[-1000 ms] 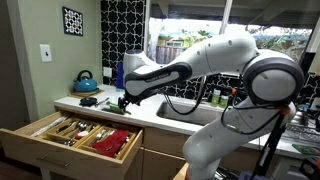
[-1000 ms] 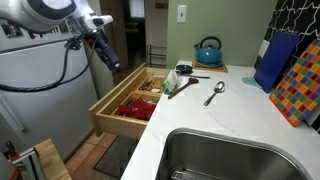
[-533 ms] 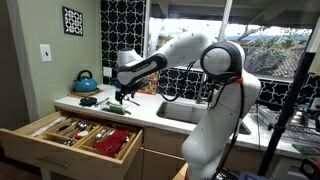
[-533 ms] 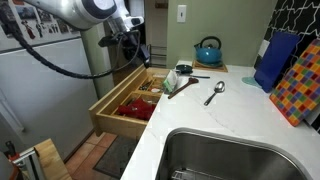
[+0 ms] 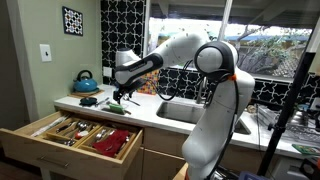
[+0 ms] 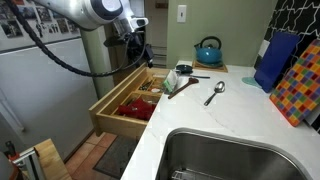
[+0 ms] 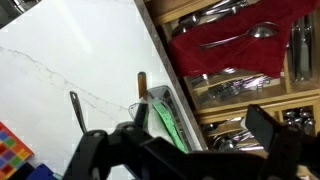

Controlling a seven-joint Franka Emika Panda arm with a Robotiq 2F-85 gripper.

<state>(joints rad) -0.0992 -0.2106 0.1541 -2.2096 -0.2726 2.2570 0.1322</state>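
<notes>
Tool (image 6: 140,57) hangs over counter edge (image 6: 162,115) between utensils (image 6: 215,93) and open drawer (image 6: 115,125)

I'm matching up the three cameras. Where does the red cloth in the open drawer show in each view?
In an exterior view: red cloth lies low and left of centre, in the drawer compartment on the sink side.
In an exterior view: it lies left of centre, at the drawer's near end.
Wrist view: it lies at top right, under cutlery.
Shared landmark: the open wooden drawer.
</notes>
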